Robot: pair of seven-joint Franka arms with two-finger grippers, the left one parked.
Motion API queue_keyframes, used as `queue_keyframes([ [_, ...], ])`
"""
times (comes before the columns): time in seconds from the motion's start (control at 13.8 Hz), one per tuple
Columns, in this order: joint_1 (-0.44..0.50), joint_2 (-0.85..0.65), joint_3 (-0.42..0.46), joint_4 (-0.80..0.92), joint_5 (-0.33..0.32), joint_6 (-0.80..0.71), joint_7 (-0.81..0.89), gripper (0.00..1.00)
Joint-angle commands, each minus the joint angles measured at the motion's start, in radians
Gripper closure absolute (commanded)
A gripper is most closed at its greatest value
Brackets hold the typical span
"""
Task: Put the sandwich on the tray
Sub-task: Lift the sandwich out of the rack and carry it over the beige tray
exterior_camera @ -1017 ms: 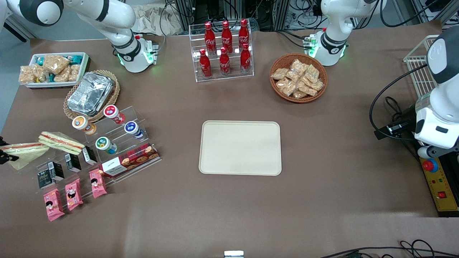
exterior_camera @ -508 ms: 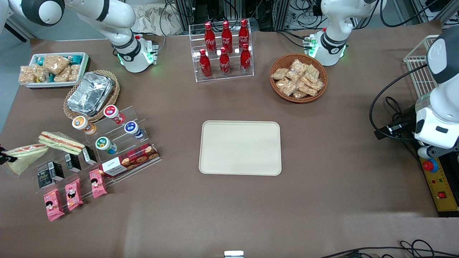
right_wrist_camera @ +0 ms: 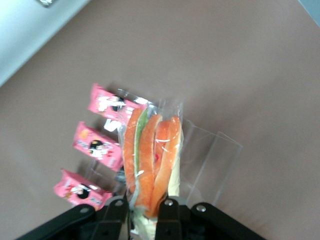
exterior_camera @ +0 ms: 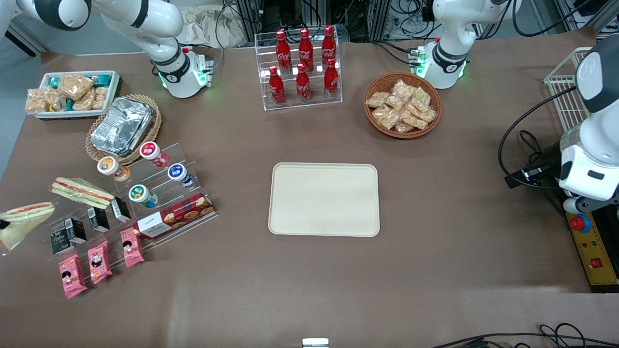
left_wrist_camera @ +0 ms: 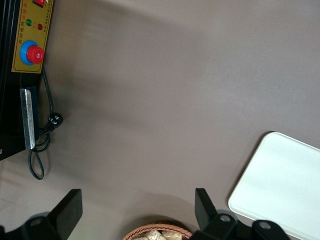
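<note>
Clear-wrapped, the small triangular wedge sandwich [right_wrist_camera: 150, 160] with pale bread and red and green filling is clamped between the 2 black fingers [right_wrist_camera: 116, 212] of the right arm's gripper [right_wrist_camera: 142, 210], which are closed on its lower end. In the front view this sandwich [exterior_camera: 22, 220] hangs at the working arm's end of the table, above the brown cloth and just beside the clear acrylic stepped display stand [exterior_camera: 188, 159]; the gripper itself is almost wholly cut off at that view's edge. A second, longer wedge sandwich [exterior_camera: 81, 192] with a red-green striped edge lies on the stand. The large flat cream-beige rectangular tray [exterior_camera: 324, 199] sits mid-table, well apart from the held sandwich, with nothing on it. Counted items: 6 red bottles [exterior_camera: 303, 63] lettered "Coca-Cola" in a clear acrylic rack; 4 small round-lidded cups [exterior_camera: 145, 176] on the stand, lid print unreadable; 4 small black cartons [exterior_camera: 92, 224]; 1 red tartan biscuit box [exterior_camera: 175, 217], label unreadable; 3 pink snack packets [exterior_camera: 99, 261] with a cartoon face, nearest the front camera. A round wicker basket [exterior_camera: 435, 96] holds tan snack packs, count indeterminate. A crumpled foil container [exterior_camera: 122, 124] rests in a second wicker basket, beside a small white bin of snack packets [exterior_camera: 72, 92].
</note>
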State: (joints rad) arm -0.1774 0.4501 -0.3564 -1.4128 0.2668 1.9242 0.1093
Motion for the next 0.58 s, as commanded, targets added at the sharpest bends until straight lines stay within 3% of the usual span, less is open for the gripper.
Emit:
queue_keyframes([
  [0.0, 0.022, -0.034, -0.001, 0.044, -0.005, -0.028, -0.072, 1.00],
  [0.22, 0.074, -0.048, -0.003, 0.133, -0.005, -0.124, -0.190, 1.00],
  [0.51, 0.218, -0.111, -0.004, 0.181, -0.008, -0.252, -0.262, 1.00],
])
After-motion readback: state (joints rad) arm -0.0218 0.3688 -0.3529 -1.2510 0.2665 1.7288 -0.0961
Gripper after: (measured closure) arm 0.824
